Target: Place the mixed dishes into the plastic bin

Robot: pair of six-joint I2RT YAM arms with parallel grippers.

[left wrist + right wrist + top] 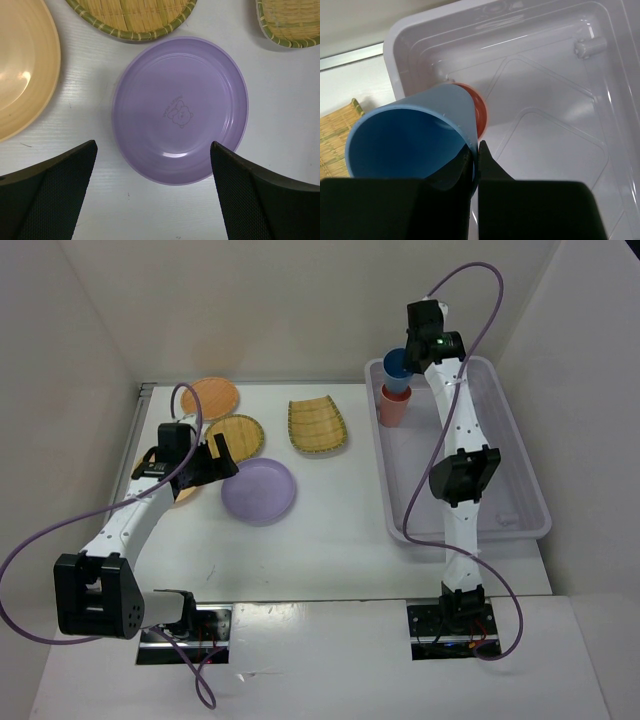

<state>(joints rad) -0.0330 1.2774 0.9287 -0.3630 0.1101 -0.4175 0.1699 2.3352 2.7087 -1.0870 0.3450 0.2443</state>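
Observation:
My right gripper [476, 150] is shut on the rim of the blue cup [410, 137], one finger inside and one outside, holding it over the far left corner of the plastic bin [520, 455]. The blue cup [397, 366] hangs just above the coral cup [393, 406], which stands in the bin and shows behind the blue cup in the right wrist view [480, 107]. My left gripper [152, 165] is open and empty above the near edge of the lavender round plate [180, 110], which lies on the table [258, 490].
A round yellow woven plate [236, 436], a squarish woven plate [317, 426] and an orange plate [210, 397] lie on the table beyond the lavender plate. A second orange plate [22, 70] lies under my left arm. White walls close in the table's left, back and right.

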